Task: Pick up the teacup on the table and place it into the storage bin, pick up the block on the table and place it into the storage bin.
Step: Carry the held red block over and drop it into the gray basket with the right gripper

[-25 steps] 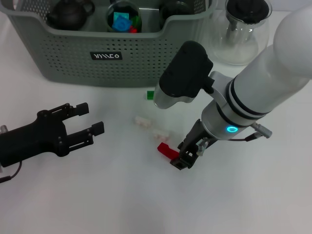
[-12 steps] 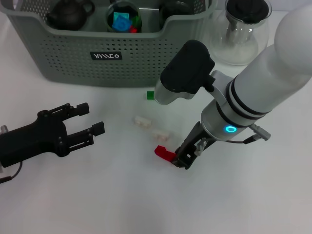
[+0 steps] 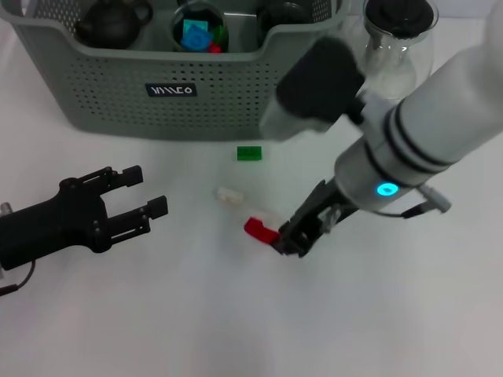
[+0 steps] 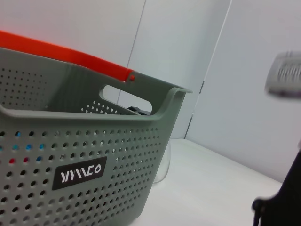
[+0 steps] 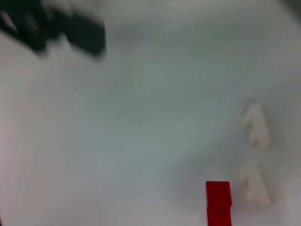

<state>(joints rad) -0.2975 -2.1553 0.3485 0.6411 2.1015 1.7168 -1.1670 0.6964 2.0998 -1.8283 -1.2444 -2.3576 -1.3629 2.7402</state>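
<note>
My right gripper (image 3: 284,238) is shut on a small red block (image 3: 260,229), held just above the table's middle; the same red block (image 5: 218,200) shows in the right wrist view. The grey-green storage bin (image 3: 118,102) stands at the back, and its perforated wall (image 4: 94,155) fills the left part of the left wrist view. Inside it are a dark teapot (image 3: 114,22), a bowl of coloured blocks (image 3: 198,33) and another dark vessel (image 3: 283,12). No teacup shows on the table. My left gripper (image 3: 140,191) rests open at the left, holding nothing.
A green block (image 3: 250,152) lies in front of the bin. A whitish block (image 3: 228,195) lies left of the red one, and two whitish blocks (image 5: 256,125) show in the right wrist view. A clear glass pot (image 3: 397,47) with a black lid stands right of the bin.
My right gripper has risen and shifted toward the bin with the red block in it. The green block, earlier partly behind the right arm, is now in full view. The left arm has not moved.
</note>
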